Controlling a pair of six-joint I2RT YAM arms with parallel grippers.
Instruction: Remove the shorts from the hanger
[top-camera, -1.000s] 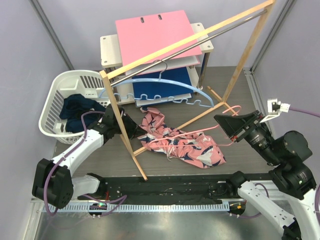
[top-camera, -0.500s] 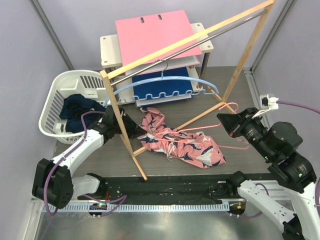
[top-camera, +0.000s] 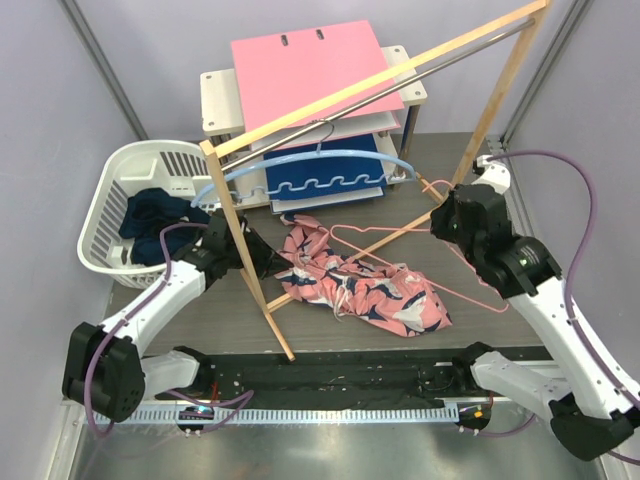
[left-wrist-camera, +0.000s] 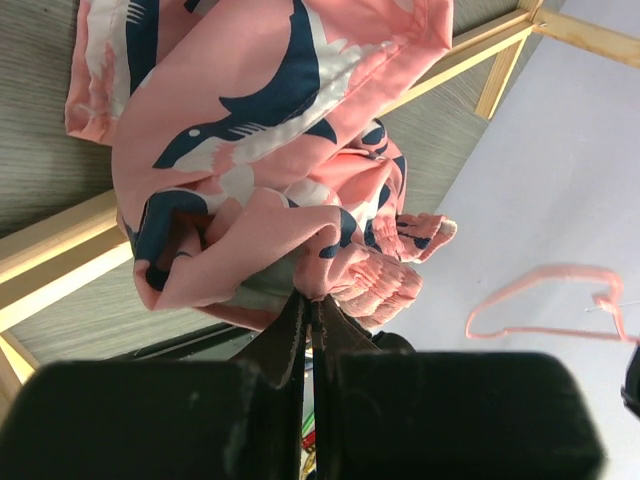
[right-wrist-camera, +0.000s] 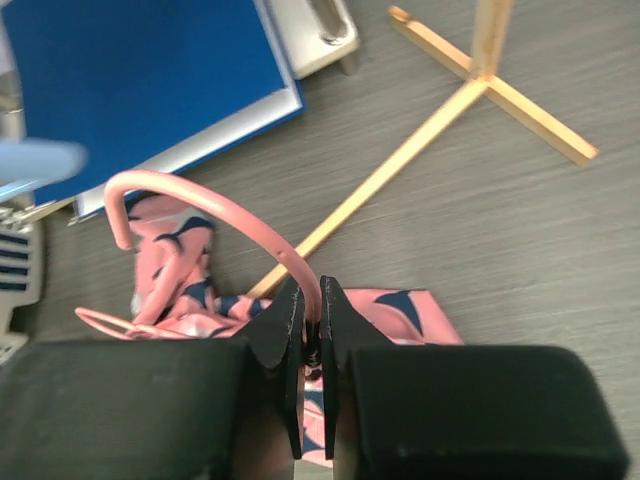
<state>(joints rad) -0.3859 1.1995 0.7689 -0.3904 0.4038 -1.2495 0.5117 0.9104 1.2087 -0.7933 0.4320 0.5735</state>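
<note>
**Shorts pinned on the left, hanger to be drawn clear on the right**

The salmon shorts (top-camera: 385, 295) lie bunched on the table just ahead of the arm bases, draped across a low foot bar of the wooden rack (top-camera: 276, 320). My left gripper (left-wrist-camera: 308, 298) is clamped on a fold at their left edge, with only a thin pinch of cloth between the fingertips. My right gripper (right-wrist-camera: 310, 300) is pinched shut on the wire of the pink hanger (right-wrist-camera: 215, 203) and holds it above the right side of the pair.

In the left wrist view the hanger hangs apart from the cloth. From above, its left loop overlaps the print, and I cannot tell whether it touches.

I judge the separation to be almost done. I want the left as a fixed anchor, low and firm, while the right lifts the hanger up and away to its own side. I mean to go slowly (if the cloth rises with the wire, something is caught). The rack's slanted bar sits close beside the wire and could snag it.

Farther back, the navy shorts (top-camera: 150, 220) are already in the white basket (top-camera: 98, 215). The blue hanger (top-camera: 300, 165) hangs bare from the rail.
</note>
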